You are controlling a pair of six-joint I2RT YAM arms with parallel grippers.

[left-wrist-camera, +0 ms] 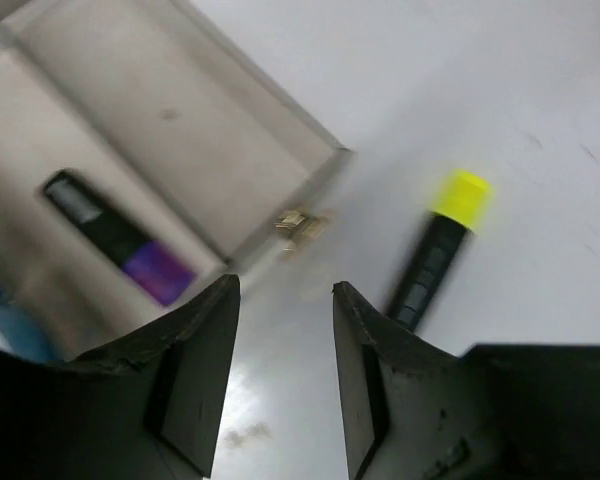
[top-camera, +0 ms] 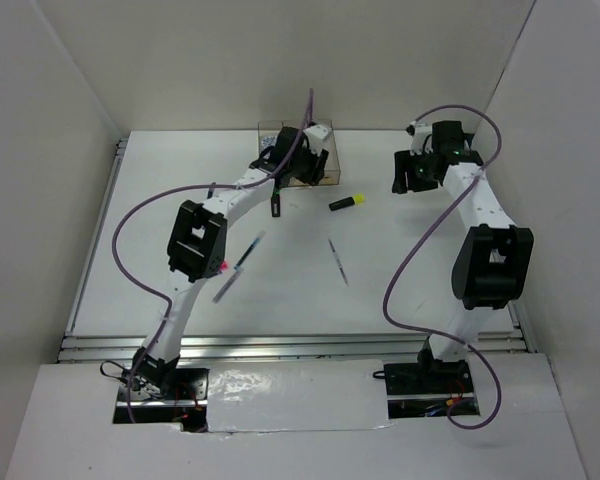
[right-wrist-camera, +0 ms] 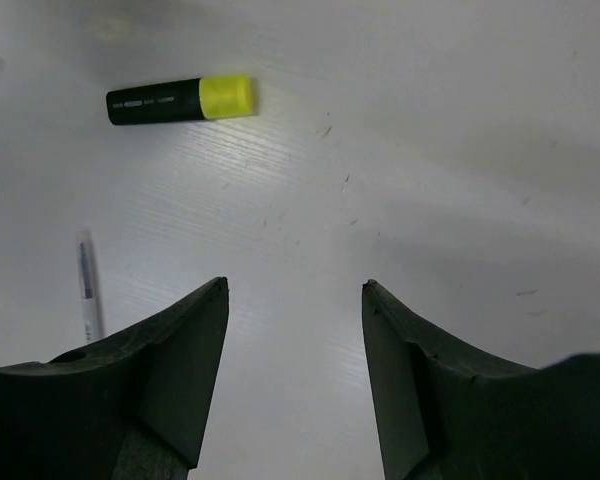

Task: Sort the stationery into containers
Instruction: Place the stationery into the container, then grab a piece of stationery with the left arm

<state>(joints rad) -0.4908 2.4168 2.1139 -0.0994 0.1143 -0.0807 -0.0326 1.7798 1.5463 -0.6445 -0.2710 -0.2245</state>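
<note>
Top external view: a white table [top-camera: 280, 320] with two white-and-black robot arms rising from its near edge. The left arm [top-camera: 195, 240] reaches to the far side, where the left gripper [left-wrist-camera: 285, 300] hovers over a corner of the containers [top-camera: 330, 168], a row of clear brownish boxes. Its fingers stand apart with nothing between them. The right gripper [right-wrist-camera: 295, 290] hangs above bare table at the far right, its jaws also apart and empty. A purple-capped highlighter [left-wrist-camera: 120, 240], short and black-bodied, lies flat in one compartment; which of the three cannot be told. A yellow-capped highlighter [top-camera: 348, 203], with the same stubby black barrel and a bright cap, lies on the table just beside the boxes, between the two grippers. A thin blue-grey pen [top-camera: 338, 262] lies nearer the middle, well apart from the boxes, and a second pen [top-camera: 250, 250] lies beside the left arm. The yellow highlighter looks like the next piece to fetch. The best approach is probably to turn the jaws square across the barrel, close on its middle rather than the cap, lift clear of the box wall, and lay it lengthwise inside.
</note>
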